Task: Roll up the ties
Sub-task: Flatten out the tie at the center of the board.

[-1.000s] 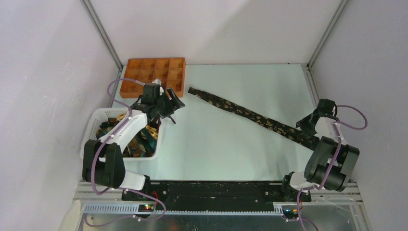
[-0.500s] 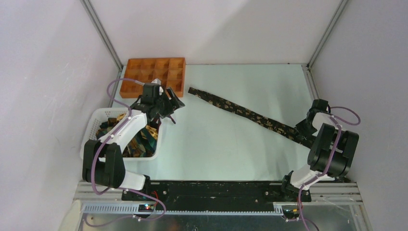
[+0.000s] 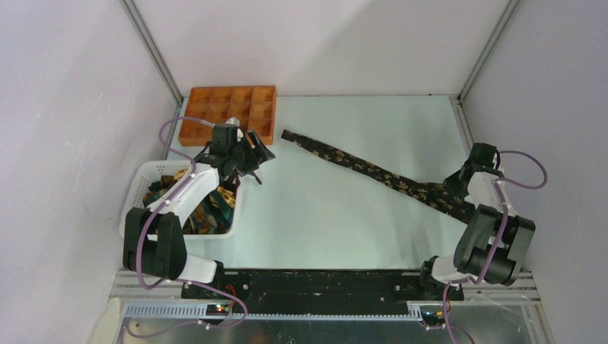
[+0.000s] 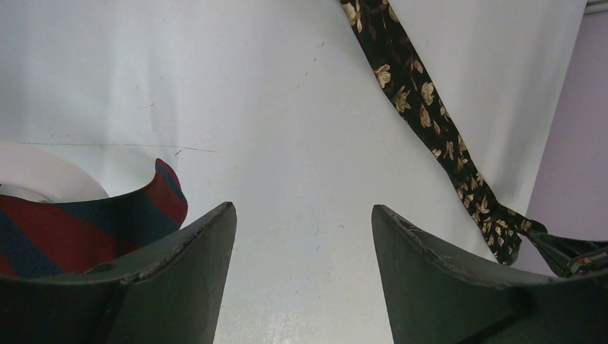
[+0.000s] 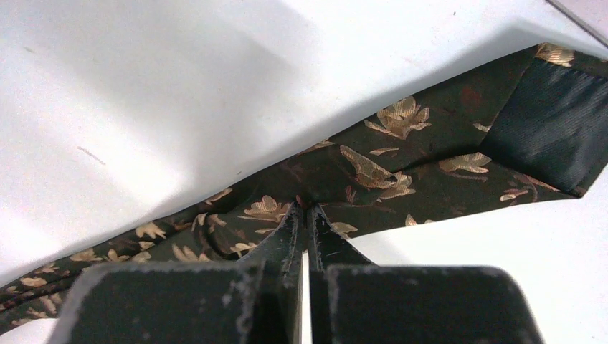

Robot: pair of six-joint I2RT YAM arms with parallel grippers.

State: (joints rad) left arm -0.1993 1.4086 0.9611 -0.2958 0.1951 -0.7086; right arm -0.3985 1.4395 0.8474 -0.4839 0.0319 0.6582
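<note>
My right gripper (image 5: 307, 212) was clenched on a small pucker of the long dark green-black fabric necktie with gold leaf print (image 3: 373, 170), near its wide end at the right of the pale table (image 3: 323, 229). The necktie lay flat, running diagonally towards the far left. To roll it well, I judged I should turn the pinched wide end over tightly and keep its edges square, since the cloth looked soft. My left gripper (image 4: 301, 215) hung released, holding nothing, beside the white plastic mesh basket (image 3: 208, 233). Only the right wrist view showed the plain dark lining. Only the left wrist view showed a red and dark striped cloth (image 4: 79, 233). Only the overhead view showed the orange compartment tray (image 3: 188, 137)
</note>
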